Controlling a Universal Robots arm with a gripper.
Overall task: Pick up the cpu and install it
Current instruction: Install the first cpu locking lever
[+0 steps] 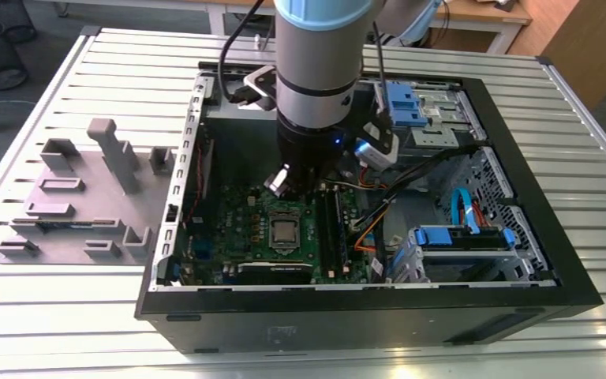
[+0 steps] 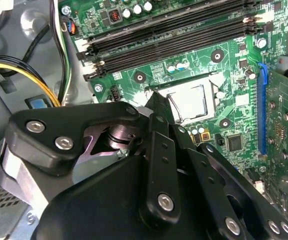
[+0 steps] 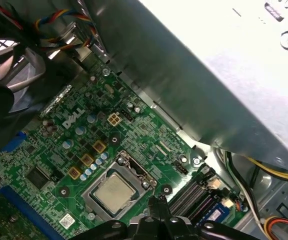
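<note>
Silvery-grey, the cpu (image 3: 113, 192) sits flat in the socket frame (image 3: 121, 186) on the green motherboard (image 3: 79, 150), at eight o'clock inside the open computer case (image 1: 566, 260) in the exterior view. Closed and empty, the gripper (image 3: 156, 204) hovers beside it, toward twelve o'clock in the exterior view.

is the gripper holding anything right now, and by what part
Nothing is held. The cpu lies in its socket on the motherboard, apart from the gripper beside it.
</note>
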